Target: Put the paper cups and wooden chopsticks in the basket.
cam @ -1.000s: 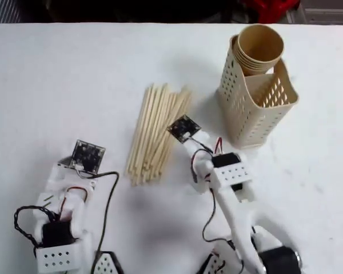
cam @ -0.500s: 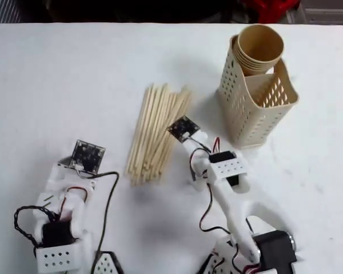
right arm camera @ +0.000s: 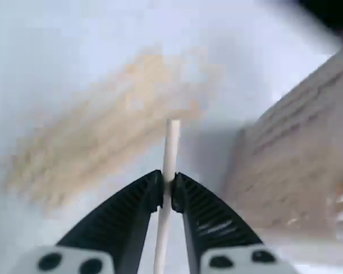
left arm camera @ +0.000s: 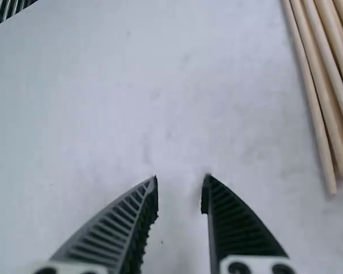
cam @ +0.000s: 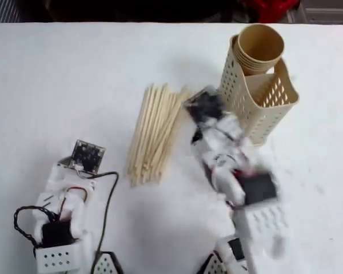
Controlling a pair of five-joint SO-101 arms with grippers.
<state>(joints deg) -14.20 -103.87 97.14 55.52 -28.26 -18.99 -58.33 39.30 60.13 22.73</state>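
Note:
A pile of wooden chopsticks (cam: 155, 132) lies at the table's middle. To its right stands the cream perforated basket (cam: 262, 108), with a stack of paper cups (cam: 258, 48) in its far compartment. My right gripper (right arm camera: 167, 188) is shut on a single chopstick (right arm camera: 170, 154), raised over the table between the pile (right arm camera: 97, 137) and the basket (right arm camera: 297, 165); the arm (cam: 228, 160) is blurred. My left gripper (left arm camera: 180, 185) hovers slightly open over bare table at the near left, with chopstick ends (left arm camera: 326, 97) off to one side. Nothing sits between its fingers.
The left arm's body (cam: 66, 211) and its cables sit at the table's near left corner. The table's far edge (cam: 131, 24) meets a dark background. White tabletop spreads to the left of the pile.
The right arm has swung up and away from the pile towards the basket with one chopstick in its gripper. The left arm has kept still.

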